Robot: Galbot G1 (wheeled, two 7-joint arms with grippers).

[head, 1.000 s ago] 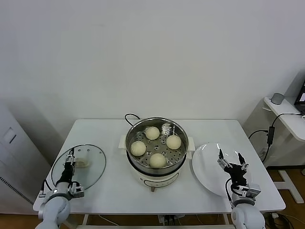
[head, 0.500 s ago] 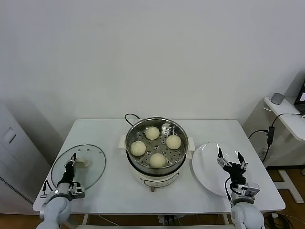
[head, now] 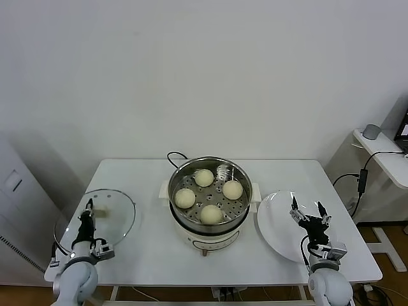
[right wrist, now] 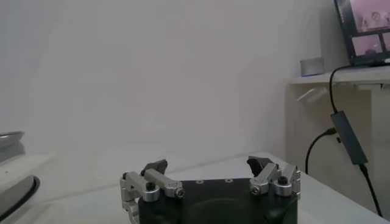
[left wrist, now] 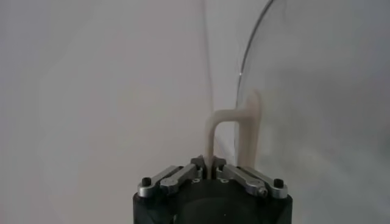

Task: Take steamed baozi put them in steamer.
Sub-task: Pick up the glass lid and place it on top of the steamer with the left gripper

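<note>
Several cream-white steamed baozi [head: 204,178] lie inside the shiny steamer [head: 191,167] at the table's middle. At the table's left, my left gripper [head: 87,210] [left wrist: 208,163] is shut on the cream handle [left wrist: 241,125] of the round glass lid [head: 111,213] [left wrist: 317,91]. The lid is raised off the table and tilted. My right gripper [head: 308,206] [right wrist: 209,164] hovers open over the white plate [head: 274,220] at the right, with nothing between its fingers.
A black cord [head: 173,157] runs from behind the steamer's white base [head: 207,241]. A side desk with cables [head: 363,178] stands beyond the table's right edge. The wall rises close behind the table.
My left gripper has shut on the lid's handle and lifted the lid, which now tilts and sits further left. The right arm has barely moved.
</note>
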